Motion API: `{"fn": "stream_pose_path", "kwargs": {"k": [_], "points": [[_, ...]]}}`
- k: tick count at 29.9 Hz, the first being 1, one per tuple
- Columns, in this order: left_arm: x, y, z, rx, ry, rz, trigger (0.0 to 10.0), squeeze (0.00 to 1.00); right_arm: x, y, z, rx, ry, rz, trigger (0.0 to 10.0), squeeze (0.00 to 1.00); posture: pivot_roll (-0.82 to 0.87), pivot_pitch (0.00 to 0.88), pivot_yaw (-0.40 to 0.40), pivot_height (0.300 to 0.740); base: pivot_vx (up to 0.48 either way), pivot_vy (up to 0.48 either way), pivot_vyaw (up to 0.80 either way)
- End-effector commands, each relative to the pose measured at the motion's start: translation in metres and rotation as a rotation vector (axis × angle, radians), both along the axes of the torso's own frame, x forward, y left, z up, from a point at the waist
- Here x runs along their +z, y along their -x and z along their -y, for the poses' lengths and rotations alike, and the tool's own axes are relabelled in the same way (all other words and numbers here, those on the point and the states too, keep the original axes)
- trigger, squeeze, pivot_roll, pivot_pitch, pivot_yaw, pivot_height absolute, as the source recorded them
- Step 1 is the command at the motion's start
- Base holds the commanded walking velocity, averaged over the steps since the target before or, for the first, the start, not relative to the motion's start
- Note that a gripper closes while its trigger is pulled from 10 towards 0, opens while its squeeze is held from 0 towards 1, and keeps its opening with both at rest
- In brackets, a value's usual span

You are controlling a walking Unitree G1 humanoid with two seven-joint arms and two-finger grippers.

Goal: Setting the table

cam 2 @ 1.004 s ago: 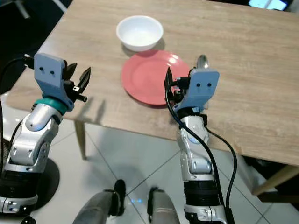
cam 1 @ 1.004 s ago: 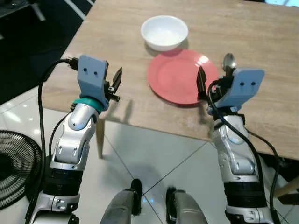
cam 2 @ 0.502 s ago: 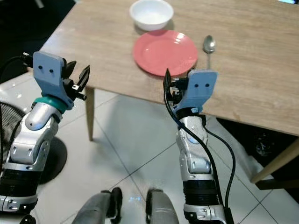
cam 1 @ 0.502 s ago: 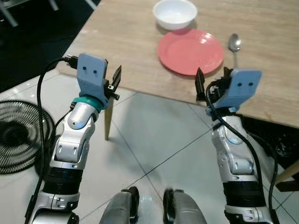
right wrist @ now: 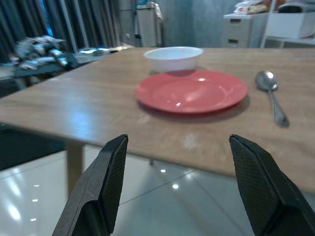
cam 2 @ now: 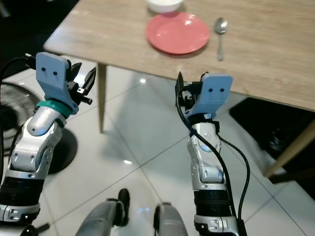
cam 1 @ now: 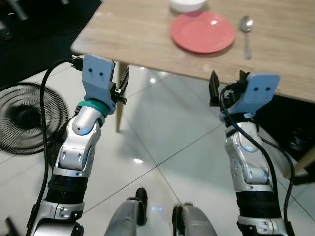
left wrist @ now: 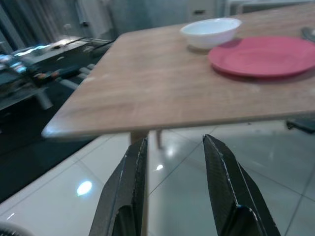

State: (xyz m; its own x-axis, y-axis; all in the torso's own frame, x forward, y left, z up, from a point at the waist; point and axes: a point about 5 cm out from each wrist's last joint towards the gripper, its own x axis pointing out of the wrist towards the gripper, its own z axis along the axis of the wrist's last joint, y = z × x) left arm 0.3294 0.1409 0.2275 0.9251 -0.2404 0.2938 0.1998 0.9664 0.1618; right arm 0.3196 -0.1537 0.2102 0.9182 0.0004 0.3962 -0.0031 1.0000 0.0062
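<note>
A red plate (cam 1: 202,32) lies on the wooden table (cam 1: 133,34). A white bowl (cam 1: 187,5) sits just behind the plate and a metal spoon (cam 1: 245,27) lies to its right. Both arms are raised over the tiled floor, short of the table's near edge. My left gripper (cam 2: 82,77) is open and holds nothing; in the left wrist view it (left wrist: 174,142) points at the table's edge below the bowl (left wrist: 210,32). My right gripper (cam 1: 227,84) is wide open and holds nothing; in the right wrist view it (right wrist: 179,141) faces the plate (right wrist: 192,91) and spoon (right wrist: 271,93).
A black floor fan (cam 1: 24,118) stands on the tiles at the left. A table leg (cam 1: 119,105) comes down beside my left gripper. Dark clutter (cam 1: 295,140) and another leg sit under the table at the right. My feet (cam 1: 162,216) are on open floor.
The whole view has drawn back from the table. The plate, bowl and spoon now sit near the top of the picture. Both grippers went from over the tabletop to over the floor.
</note>
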Motion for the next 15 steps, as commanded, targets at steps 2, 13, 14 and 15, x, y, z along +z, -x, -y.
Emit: {"fn": "stream_pose_path", "kwargs": {"k": [2, 13, 14, 15], "points": [[-0.0062, 0.0006, 0.0019, -0.005, -0.012, -0.02, 10.0, 0.0, -0.005, 0.0015, 0.0065, -0.024, -0.004, -0.017, 10.0, 0.0, 0.0, 0.182, 0.113, 0.74, -0.289, 0.0, 0.0], [-0.0062, 0.0002, 0.0029, -0.01, -0.014, -0.018, 10.0, 0.0, -0.0053, 0.0011, 0.0075, -0.027, -0.002, -0.018, 10.0, 0.0, 0.0, 0.179, 0.112, 0.74, -0.287, 0.0, 0.0], [-0.0062, 0.0002, 0.0029, -0.01, -0.014, -0.018, 10.0, 0.0, -0.0053, 0.0011, 0.0075, -0.027, -0.002, -0.018, 10.0, 0.0, 0.0, 0.179, 0.112, 0.74, -0.281, 0.0, 0.0], [-0.0062, 0.0002, 0.0029, -0.01, -0.013, -0.018, 10.0, 0.0, -0.0053, 0.001, 0.0075, -0.027, -0.002, -0.018, 10.0, 0.0, 0.0, 0.178, 0.112, 0.74, -0.285, 0.0, 0.0]]}}
